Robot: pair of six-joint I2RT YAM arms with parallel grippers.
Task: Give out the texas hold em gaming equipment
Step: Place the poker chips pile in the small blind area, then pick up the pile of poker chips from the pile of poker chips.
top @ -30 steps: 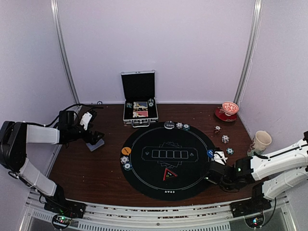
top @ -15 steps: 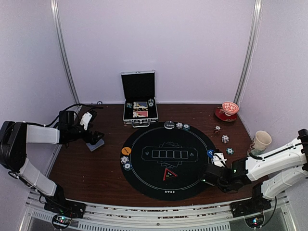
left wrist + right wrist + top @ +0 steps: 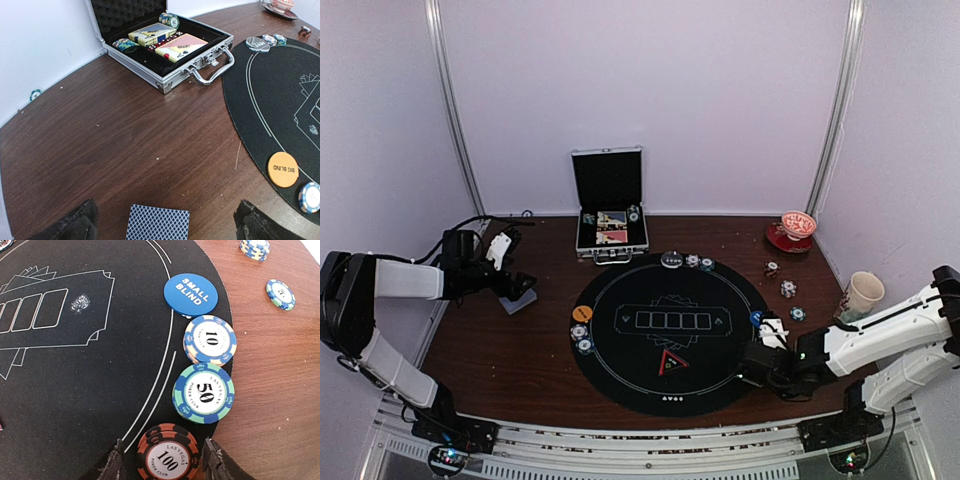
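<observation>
In the right wrist view a short stack of orange-and-black 100 chips (image 3: 167, 455) lies at the edge of the black mat (image 3: 75, 380). My right gripper (image 3: 164, 461) stands open around it, with a gap on each side. Beyond it sit a teal 50 chip (image 3: 203, 392), a white-and-blue 10 chip (image 3: 210, 340) and the blue small-blind disc (image 3: 190, 294). My left gripper (image 3: 165, 222) is open wide over a blue-backed deck of cards lying on the wood. The orange big-blind disc (image 3: 283, 169) and two chips (image 3: 311, 196) rest on the mat's left edge.
The open silver case (image 3: 610, 215) with card boxes and chips stands behind the mat (image 3: 670, 330). A red bowl (image 3: 797, 228) and a paper cup (image 3: 861, 295) sit at the right. Loose chips (image 3: 788, 289) lie on the wood between them. One chip (image 3: 35, 94) lies by the wall.
My right gripper's fingers have spread apart from the 100 chips, and that arm has crept slightly left. The left arm has not moved.
</observation>
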